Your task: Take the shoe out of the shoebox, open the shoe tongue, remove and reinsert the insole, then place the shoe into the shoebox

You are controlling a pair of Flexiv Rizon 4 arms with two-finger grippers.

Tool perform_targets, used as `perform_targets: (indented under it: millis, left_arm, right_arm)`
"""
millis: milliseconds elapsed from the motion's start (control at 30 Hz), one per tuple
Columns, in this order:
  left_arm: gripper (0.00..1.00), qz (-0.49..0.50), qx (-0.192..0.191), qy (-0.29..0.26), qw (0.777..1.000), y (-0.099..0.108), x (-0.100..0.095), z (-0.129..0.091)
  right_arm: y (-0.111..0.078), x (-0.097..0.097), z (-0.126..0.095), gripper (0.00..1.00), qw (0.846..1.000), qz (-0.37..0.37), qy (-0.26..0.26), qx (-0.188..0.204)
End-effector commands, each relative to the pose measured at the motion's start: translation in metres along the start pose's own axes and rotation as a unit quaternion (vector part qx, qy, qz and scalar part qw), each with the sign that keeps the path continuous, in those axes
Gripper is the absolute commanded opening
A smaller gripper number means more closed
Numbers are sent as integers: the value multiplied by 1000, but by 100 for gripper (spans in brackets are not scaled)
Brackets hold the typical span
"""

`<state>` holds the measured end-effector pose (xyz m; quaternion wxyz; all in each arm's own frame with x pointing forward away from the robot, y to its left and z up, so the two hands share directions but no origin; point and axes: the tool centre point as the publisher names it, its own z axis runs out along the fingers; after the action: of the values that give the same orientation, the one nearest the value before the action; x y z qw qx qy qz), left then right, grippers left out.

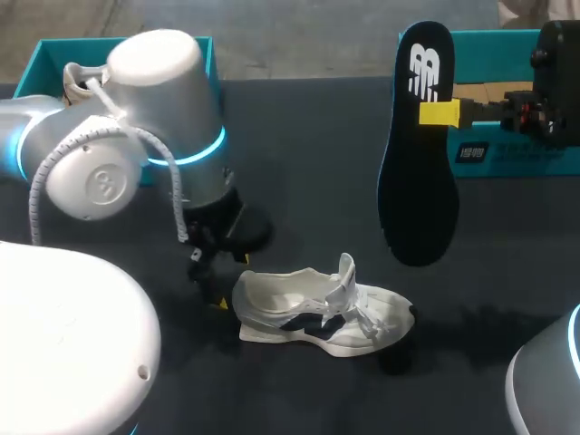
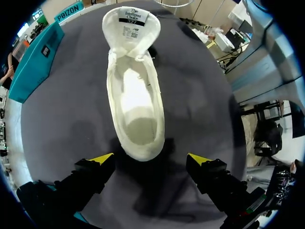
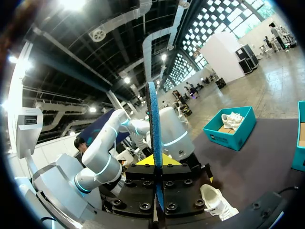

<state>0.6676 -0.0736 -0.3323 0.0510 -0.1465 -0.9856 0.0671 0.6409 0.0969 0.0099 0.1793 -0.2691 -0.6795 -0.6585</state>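
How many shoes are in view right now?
2. One white shoe stands on the table ahead of the left end effector. A second shoe sits in the far-left shoebox, partly hidden behind the left arm. The right shoebox interior is hardly visible.

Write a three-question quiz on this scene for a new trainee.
1. True or false: the insole is inside the shoe.
2. Are the fingers of the left gripper, either side of the shoe's heel, open or shut?
3. What holds the insole? A. the right gripper B. the left gripper C. neither

Key: 1 false; 2 open; 3 A.
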Motion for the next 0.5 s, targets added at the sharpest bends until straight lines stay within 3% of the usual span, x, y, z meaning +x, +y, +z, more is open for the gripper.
perform_targets:
  millis: [33, 500]
  left_arm:
    - [100, 1, -50, -7, 999, -8, 4, -1]
    - [100, 21, -67, -19, 997, -25, 0, -20]
  right_arm:
    - [0, 0, 2, 0, 1000, 1, -1, 1]
    - [0, 0, 2, 0, 1000, 1, -1, 1]
